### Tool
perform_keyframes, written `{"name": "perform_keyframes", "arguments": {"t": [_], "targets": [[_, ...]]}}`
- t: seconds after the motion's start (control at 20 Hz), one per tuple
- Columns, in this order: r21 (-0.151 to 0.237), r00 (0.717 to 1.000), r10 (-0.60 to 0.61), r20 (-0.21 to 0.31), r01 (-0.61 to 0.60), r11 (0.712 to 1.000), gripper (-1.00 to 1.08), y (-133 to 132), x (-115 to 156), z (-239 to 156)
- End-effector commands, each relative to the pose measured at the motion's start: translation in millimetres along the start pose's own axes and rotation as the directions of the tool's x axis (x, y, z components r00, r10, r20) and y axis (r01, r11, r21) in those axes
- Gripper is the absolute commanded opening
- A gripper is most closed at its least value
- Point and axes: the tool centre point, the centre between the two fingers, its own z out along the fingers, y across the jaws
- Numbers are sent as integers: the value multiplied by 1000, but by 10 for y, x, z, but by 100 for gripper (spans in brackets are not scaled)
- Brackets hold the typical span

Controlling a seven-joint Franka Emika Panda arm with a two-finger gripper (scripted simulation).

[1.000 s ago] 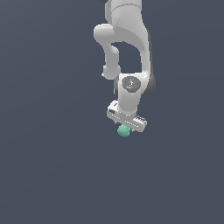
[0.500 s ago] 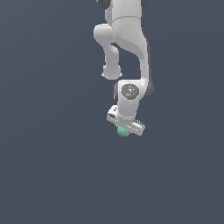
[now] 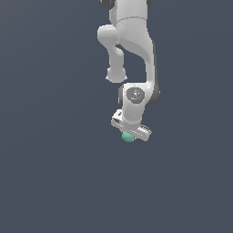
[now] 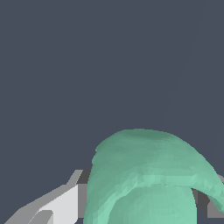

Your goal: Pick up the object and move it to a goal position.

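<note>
Hand (image 3: 130, 135) is lower than a second ago, now down over the object (image 3: 128, 137). Wrist view: one finger (image 4: 61, 203) at the blob's flank, object (image 4: 148, 179) between the fingers; grip state unclear, can't tell if closed. Grasp looks imminent; goal not visible.

A white arm (image 3: 132, 41) with light grey shading is set against a plain, unpatterned slate-grey surface (image 3: 50, 150). A dark grey disc marked with a tiny green dot is shown on the wrist joint (image 3: 135, 94), and black trim is seen at the arm's uppermost edge. The gripper (image 3: 129, 134) is rendered in white and pale grey. The object (image 3: 128, 137) is coloured a matte teal-green, with paler mint on its lit faces in the wrist view (image 4: 148, 175). There, the fingers (image 4: 61, 203) are shown white, with dark grey inner faces.
</note>
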Motion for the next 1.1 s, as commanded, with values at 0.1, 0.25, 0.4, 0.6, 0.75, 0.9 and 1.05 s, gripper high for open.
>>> {"name": "perform_keyframes", "arguments": {"t": [0.1,0.25,0.4,0.6,0.75,0.9,1.05], "targets": [[0,1000,1,0,-1,1000,-100,15,5,-21],[0,1000,1,0,-1,1000,-100,49,15,-90],[0,1000,1,0,-1,1000,-100,105,31,-206],[0,1000,1,0,-1,1000,-100,220,65,-437],[0,1000,1,1,-1,1000,-100,336,101,-673],[1,1000,1,1,-1,1000,-100,474,144,-957],[1,1000,2,1,-2,1000,-100,631,194,-1280]]}}
